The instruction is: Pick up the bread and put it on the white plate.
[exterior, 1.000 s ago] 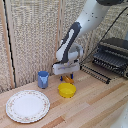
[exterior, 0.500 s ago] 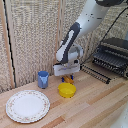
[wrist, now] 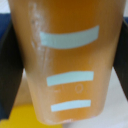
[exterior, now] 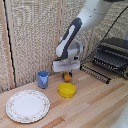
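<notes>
The loaf (exterior: 67, 78) is a small orange-brown piece held between the fingers of my gripper (exterior: 66, 75), which is shut on it. In the exterior view it hangs just above and behind the yellow bowl (exterior: 67, 90). In the wrist view the bread (wrist: 65, 60) fills the picture, with pale blue stripes on it and a dark finger (wrist: 9, 70) on either side. The white dish (exterior: 11, 106), a wide flat plate with a speckled rim, lies on the wooden table towards the exterior view's left, well apart from the gripper.
A blue cup (exterior: 43, 79) stands near the wall between the plate and the gripper. A black wire rack (exterior: 111, 59) sits at the exterior view's right. A woven screen forms the back wall.
</notes>
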